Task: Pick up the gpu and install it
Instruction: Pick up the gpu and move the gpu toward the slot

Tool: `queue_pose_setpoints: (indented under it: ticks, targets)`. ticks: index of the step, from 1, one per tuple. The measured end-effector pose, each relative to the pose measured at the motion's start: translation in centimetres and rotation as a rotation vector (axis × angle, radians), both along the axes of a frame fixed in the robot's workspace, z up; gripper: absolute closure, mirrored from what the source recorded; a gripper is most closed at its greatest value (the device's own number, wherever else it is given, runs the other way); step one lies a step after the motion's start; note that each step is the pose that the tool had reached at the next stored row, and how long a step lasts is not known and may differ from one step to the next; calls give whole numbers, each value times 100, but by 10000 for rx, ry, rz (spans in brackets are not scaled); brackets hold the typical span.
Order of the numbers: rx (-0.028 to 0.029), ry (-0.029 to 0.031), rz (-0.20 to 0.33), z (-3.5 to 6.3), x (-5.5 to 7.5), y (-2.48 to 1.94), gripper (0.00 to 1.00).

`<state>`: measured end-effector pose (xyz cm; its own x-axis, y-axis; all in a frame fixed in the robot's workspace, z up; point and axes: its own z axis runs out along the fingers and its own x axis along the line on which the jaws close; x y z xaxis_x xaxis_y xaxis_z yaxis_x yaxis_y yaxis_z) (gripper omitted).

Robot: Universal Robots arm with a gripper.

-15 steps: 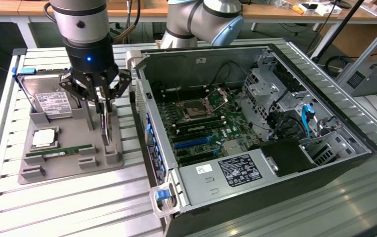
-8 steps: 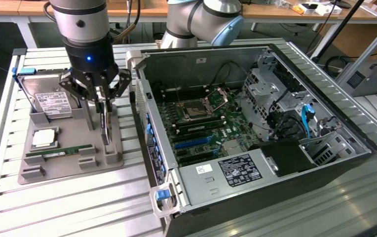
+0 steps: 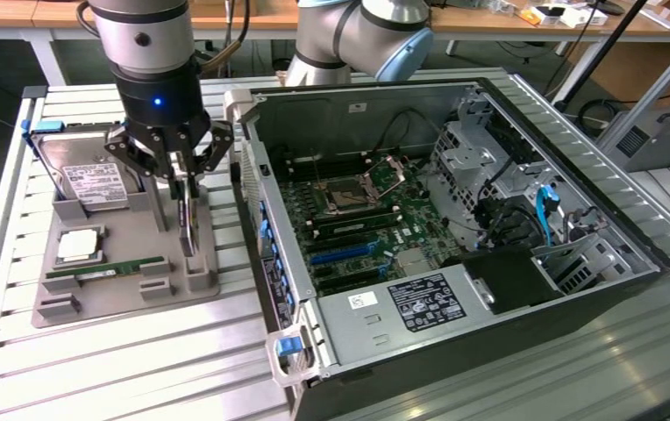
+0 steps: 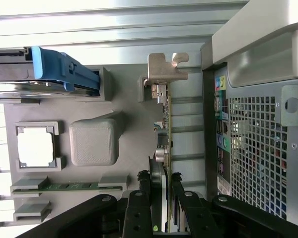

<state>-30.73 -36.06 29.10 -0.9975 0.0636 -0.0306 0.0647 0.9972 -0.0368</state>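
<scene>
The gpu (image 3: 188, 224) is a thin dark card held on edge in my gripper above the grey holder tray (image 3: 124, 303), to the exterior view's left of the open computer case (image 3: 452, 289). In the wrist view the gpu (image 4: 165, 124) runs away from the camera, its silver bracket (image 4: 167, 67) at the far end. My gripper (image 3: 180, 180) hangs straight down over the card's top edge. Its black fingers (image 4: 140, 198) sit on either side of the card and press against its faces, so the gripper (image 4: 161, 196) is shut on it.
The tray holds a hard drive (image 3: 92, 180) with a blue rail (image 4: 64, 72), a CPU (image 3: 80, 246) and a green RAM stick (image 3: 107, 272). The case's rear panel (image 4: 258, 144) stands close beside the card. The motherboard (image 3: 359, 219) lies exposed inside.
</scene>
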Motion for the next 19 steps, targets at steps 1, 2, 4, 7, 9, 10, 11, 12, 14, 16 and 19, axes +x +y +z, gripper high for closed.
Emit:
queue_pose_setpoints:
  ticks: [1, 2, 4, 7, 9, 10, 11, 12, 14, 16, 19]
  targets:
    - [0, 0, 0, 1, 0, 0, 73]
    - [0, 0, 0, 2, 0, 0, 73]
    - [0, 1, 0, 6, 0, 0, 73]
    - [-1, 1, 0, 14, 0, 0, 73]
    - [0, 0, 0, 20, 0, 0, 73]
    - [0, 0, 0, 22, 0, 0, 73]
    - [0, 1, 0, 24, 0, 0, 73]
    - [-1, 2, 0, 26, 0, 0, 73]
    - [0, 0, 0, 32, 0, 0, 73]
    - [1, -1, 0, 35, 0, 0, 73]
    - [0, 1, 0, 40, 0, 0, 73]
